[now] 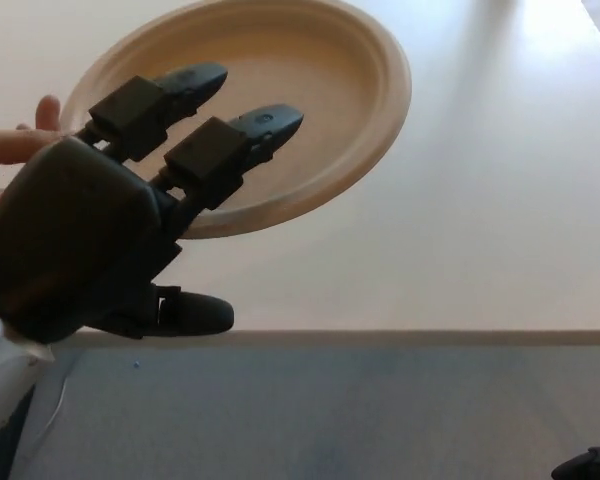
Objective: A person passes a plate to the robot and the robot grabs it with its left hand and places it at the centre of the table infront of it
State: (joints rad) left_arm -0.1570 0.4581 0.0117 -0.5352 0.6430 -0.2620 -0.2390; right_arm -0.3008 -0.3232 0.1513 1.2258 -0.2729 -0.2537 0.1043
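Nearest, left hand (100, 240) spread wide, grasping nothing, two fingers (235, 140) stretched over the plate (310, 90), thumb under its near rim. Plate tilted above the table (480, 220). At plate's far-left rim, person's fingers (15, 145) holding it.

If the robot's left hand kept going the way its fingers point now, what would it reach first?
Most likely the round beige paper plate: the black left hand has its fingers extended over the plate's rim, though depth is unclear.
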